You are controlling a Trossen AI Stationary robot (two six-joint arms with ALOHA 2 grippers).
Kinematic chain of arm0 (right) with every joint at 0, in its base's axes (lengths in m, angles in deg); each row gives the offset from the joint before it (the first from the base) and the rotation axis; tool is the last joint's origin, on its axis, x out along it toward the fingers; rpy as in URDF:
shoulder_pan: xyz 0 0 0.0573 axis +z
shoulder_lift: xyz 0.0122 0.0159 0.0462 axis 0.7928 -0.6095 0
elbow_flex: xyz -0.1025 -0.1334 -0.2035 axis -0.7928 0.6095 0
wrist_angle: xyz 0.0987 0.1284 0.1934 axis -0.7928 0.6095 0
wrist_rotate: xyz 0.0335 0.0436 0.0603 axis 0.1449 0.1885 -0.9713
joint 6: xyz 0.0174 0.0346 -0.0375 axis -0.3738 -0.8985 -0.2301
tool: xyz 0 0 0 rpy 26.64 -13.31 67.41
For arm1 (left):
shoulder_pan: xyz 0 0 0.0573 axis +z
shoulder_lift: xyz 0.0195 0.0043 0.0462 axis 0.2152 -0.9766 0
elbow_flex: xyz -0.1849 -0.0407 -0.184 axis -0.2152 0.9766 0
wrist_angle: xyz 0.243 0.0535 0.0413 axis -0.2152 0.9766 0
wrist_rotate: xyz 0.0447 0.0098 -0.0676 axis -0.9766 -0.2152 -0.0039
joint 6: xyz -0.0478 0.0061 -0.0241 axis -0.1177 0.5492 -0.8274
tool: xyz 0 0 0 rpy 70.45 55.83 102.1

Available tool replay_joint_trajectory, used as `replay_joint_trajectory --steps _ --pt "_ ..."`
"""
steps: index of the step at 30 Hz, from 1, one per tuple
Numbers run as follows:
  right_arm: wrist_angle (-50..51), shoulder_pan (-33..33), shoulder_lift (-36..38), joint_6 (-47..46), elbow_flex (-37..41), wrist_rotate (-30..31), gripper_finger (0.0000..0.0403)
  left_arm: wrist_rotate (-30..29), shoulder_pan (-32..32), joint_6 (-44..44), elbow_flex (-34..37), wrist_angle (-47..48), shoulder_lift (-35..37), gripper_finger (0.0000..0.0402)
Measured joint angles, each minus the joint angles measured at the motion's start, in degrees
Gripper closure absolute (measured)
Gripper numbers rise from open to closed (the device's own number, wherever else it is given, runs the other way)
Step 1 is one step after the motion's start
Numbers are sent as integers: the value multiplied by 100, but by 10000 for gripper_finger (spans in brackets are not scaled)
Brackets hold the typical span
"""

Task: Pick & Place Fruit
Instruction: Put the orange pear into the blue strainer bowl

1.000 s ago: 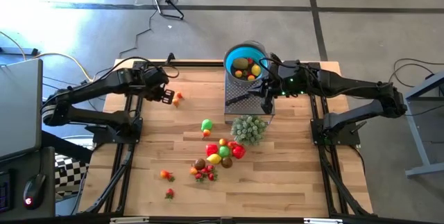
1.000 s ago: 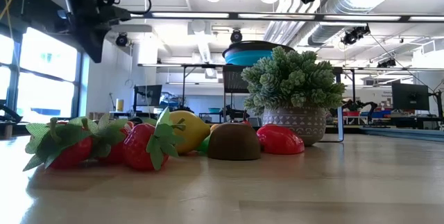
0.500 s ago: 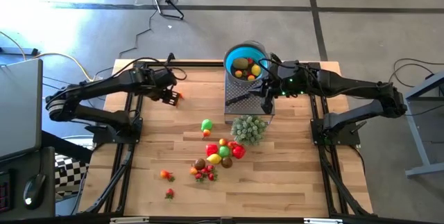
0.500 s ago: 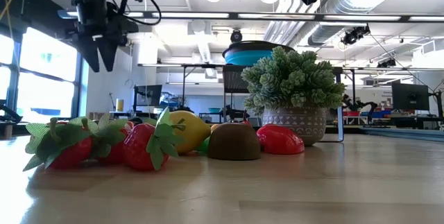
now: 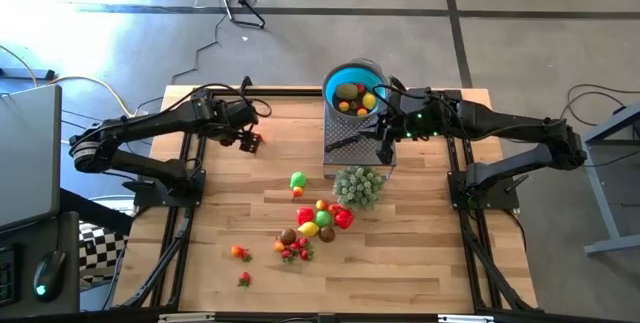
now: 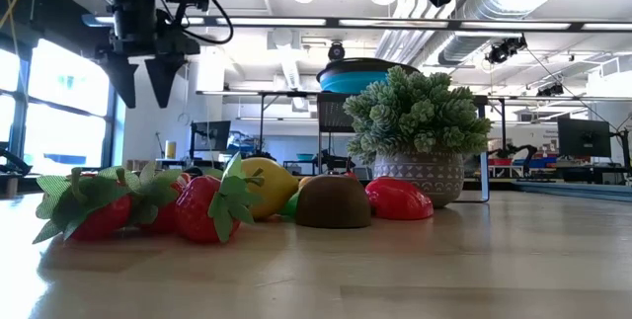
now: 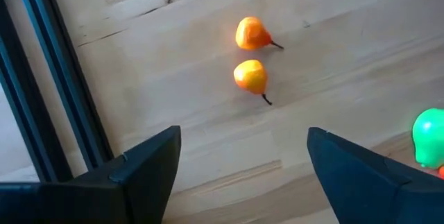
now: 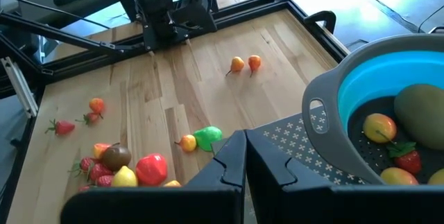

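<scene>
Two small orange pears (image 7: pixel 250 56) lie side by side on the bare wood of the table (image 5: pixel 230 213), near its far left edge, each with a thin dark stem. The left gripper (image 7: pixel 239 165) hangs above them with its fingers spread wide and nothing between them; in the low view it (image 6: pixel 147 80) shows well clear of the table top. The rest of the fruit on the table sits apart from this pair: a green fruit (image 5: pixel 298 179) with a small orange piece beside it near the middle, a tight heap (image 5: pixel 318 222) of red, yellow, green and brown pieces closer to the near edge, and a few strays (image 5: pixel 241 253) to the left of that heap, among them strawberries (image 6: pixel 202 207) with cloth leaves. More fruit already lies in the blue bowl (image 5: pixel 333 76) at the far edge, including a brown one (image 8: pixel 420 114) and a yellow-red one (image 8: pixel 379 127). The bowl has a grey rim and stands by a perforated grey tray (image 8: pixel 295 142). A bushy pale green plant (image 6: pixel 419 112) in a patterned pot stands just in front of the tray. The right gripper (image 8: pixel 245 161) is clamped shut with nothing in it, beside the bowl. No readable writing or brand shows on any of these things.
</scene>
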Motion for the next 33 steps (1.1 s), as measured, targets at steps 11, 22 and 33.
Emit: replay_joint_trajectory --steps 11,22,33 --pt "0 0 0 1 1 0 401 237 4 124 42 -355 -133 106" --pt "1 -1 0 -14 -1 0 401 1095 556 -17 1182 -1916 -223 106" --pt "0 0 0 -16 1 2 401 808 825 -124 1578 -2634 -223 106"
